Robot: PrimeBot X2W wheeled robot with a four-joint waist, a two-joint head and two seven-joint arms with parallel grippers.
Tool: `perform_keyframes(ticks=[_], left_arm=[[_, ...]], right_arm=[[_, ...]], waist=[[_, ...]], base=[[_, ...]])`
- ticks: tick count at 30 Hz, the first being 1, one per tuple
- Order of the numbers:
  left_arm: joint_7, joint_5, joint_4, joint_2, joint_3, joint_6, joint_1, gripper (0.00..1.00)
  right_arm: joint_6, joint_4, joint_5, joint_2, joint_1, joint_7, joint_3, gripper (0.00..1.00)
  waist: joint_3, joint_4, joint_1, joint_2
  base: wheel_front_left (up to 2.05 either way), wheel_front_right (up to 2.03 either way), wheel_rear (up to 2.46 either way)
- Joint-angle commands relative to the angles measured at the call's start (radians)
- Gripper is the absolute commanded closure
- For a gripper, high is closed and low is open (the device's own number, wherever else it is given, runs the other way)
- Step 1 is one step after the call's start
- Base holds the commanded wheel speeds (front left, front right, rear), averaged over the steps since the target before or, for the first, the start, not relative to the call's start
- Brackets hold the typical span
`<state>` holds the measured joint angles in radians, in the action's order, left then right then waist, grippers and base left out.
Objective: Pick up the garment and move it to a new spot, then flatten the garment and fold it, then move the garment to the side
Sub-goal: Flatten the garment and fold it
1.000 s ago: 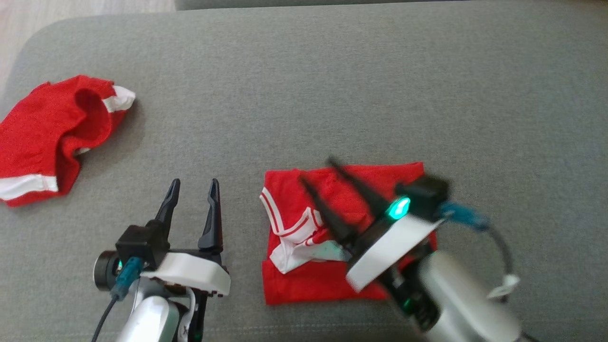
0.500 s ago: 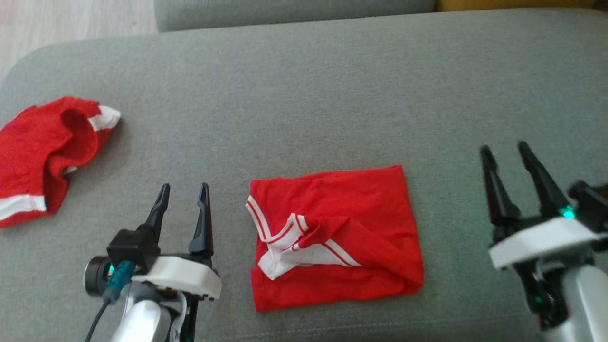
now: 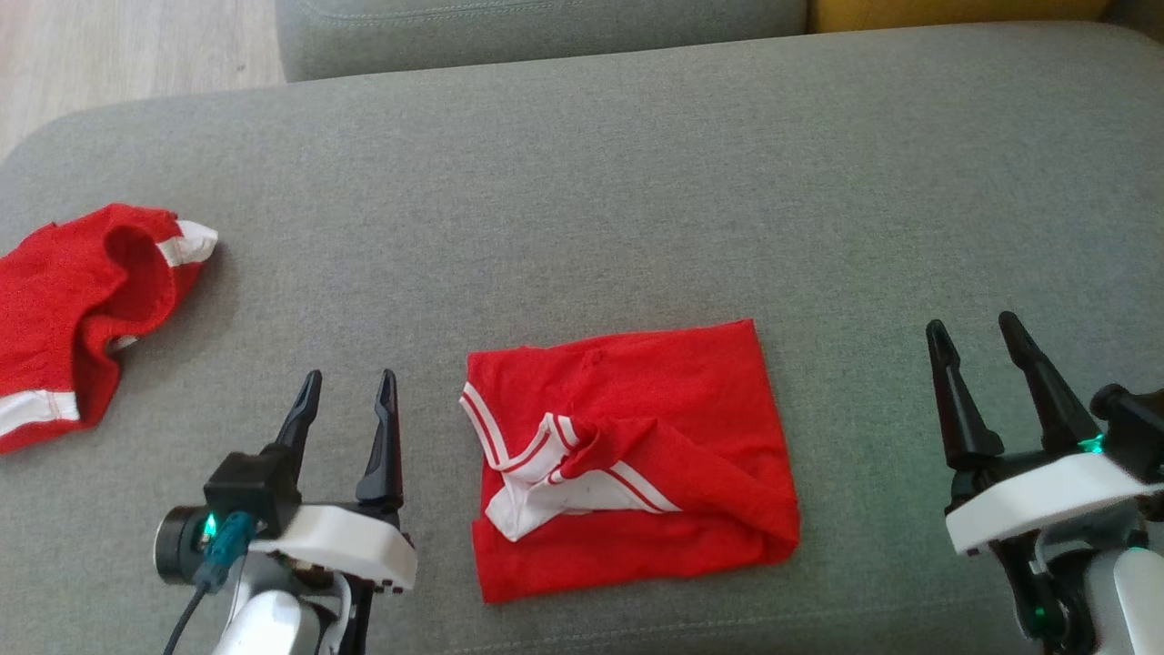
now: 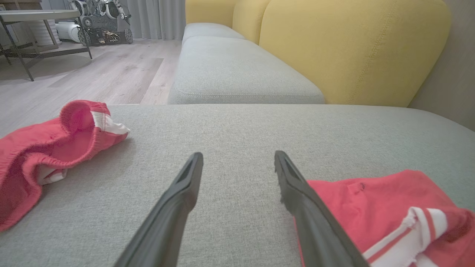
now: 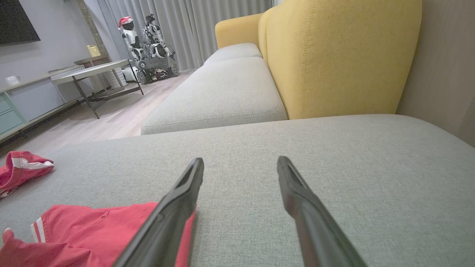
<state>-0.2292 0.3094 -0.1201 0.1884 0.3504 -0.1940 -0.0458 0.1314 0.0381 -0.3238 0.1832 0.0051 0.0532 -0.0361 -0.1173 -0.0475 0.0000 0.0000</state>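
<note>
The garment [image 3: 637, 455] is a red top with white striped trim, lying folded into a rough square on the grey sofa cushion [image 3: 582, 182]. It shows at the lower right of the left wrist view [image 4: 389, 207] and at the lower left of the right wrist view [image 5: 92, 233]. My left gripper [image 3: 349, 386] stands open just left of it, empty, its fingers apart from the cloth. My right gripper [image 3: 975, 327] is open and empty well to the right of the garment. In each wrist view the open gripper [image 4: 237, 159] [image 5: 239, 163] points over bare cushion.
A second red garment with white bands [image 3: 82, 309] lies crumpled at the cushion's left edge [image 4: 55, 148] [image 5: 22, 168]. Beyond are another grey seat [image 4: 237, 70], yellow backrests [image 5: 334, 55], wooden floor [image 3: 127, 45] and a table [image 5: 92, 70].
My right gripper has moved away from over the folded garment and swung to the right, open. The left gripper has held still. The head camera has shifted, so the whole scene sits lower and further left.
</note>
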Motion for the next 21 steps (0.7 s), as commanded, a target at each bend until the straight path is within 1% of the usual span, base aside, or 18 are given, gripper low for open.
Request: perform_keyframes(ticks=[1,7,8,9,12,14,16,21], left_arm=[[0.0,-0.001,0.035,0.02,-0.029,-0.005,-0.027,0.0],[0.001,0.0,0.035,0.022,-0.027,-0.009,-0.029,0.0],[0.001,0.0,0.036,0.022,-0.027,-0.009,-0.03,0.0],[0.0,0.0,0.036,0.023,-0.027,-0.01,-0.03,0.0],[0.0,0.0,0.039,0.026,-0.028,-0.014,-0.035,0.0],[-0.001,0.0,0.041,0.027,-0.03,-0.016,-0.039,0.0],[-0.002,0.001,0.043,0.027,-0.031,-0.017,-0.045,0.0],[-0.008,0.003,0.041,0.018,-0.026,-0.014,-0.065,0.0]], right_arm=[[-0.001,0.04,0.008,0.016,-0.017,0.003,-0.022,0.0],[-0.001,0.032,0.006,0.022,-0.018,0.009,-0.027,0.0],[-0.001,0.028,0.004,0.024,-0.02,0.011,-0.028,0.69],[-0.001,0.024,0.003,0.027,-0.023,0.012,-0.031,1.0],[-0.001,0.004,-0.001,0.038,-0.043,0.012,-0.052,1.0],[-0.001,-0.023,-0.01,0.047,-0.068,0.008,-0.087,1.0],[-0.001,-0.067,-0.021,0.06,-0.101,-0.001,-0.135,1.0],[-0.001,-0.21,-0.079,0.064,-0.192,-0.029,-0.277,1.0]], waist=[[0.0,0.003,0.0,0.0],[0.002,0.01,0.0,0.0],[0.001,0.012,0.0,0.0],[0.001,0.015,0.0,0.0],[-0.003,0.028,0.0,0.0],[-0.007,0.041,0.0,0.0],[-0.013,0.058,0.0,0.0],[-0.032,0.114,0.0,0.0]], base=[[0.0,0.0,0.0],[0.0,0.0,0.0],[0.0,0.0,0.0],[0.0,0.0,0.0],[0.0,0.0,0.0],[0.0,0.0,0.0],[0.0,0.0,0.0],[0.0,0.0,0.0]])
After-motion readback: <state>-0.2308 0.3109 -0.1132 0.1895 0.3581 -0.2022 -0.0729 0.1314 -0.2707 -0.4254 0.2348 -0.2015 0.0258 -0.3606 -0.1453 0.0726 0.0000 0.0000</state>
